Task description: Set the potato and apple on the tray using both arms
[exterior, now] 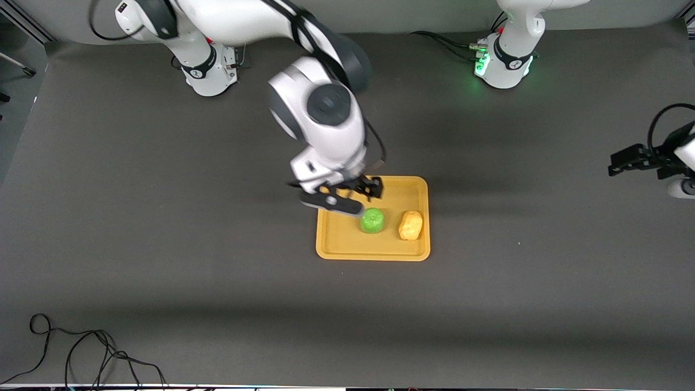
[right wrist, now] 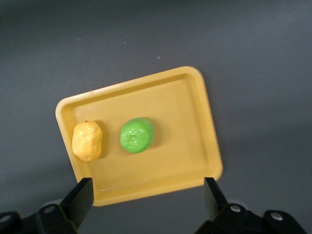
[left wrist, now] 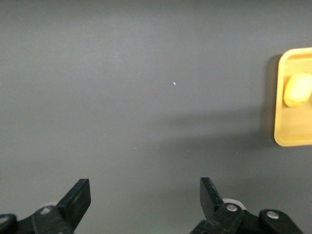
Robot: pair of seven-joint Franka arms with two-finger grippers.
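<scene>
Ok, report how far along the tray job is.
Done: the apple and the potato both lie on the tray, side by side and apart. In hand: nothing; the right gripper hangs open over the tray, and the left gripper waits open over bare table at the left arm's end. Left: seemingly only pulling the right arm clear.

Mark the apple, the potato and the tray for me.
apple (right wrist: 137, 135), right wrist view, middle of its green top.
potato (right wrist: 87, 141), right wrist view, middle of the yellow-tan lump.
tray (exterior: 373, 253), front view, rim on the edge nearest the front camera.
</scene>
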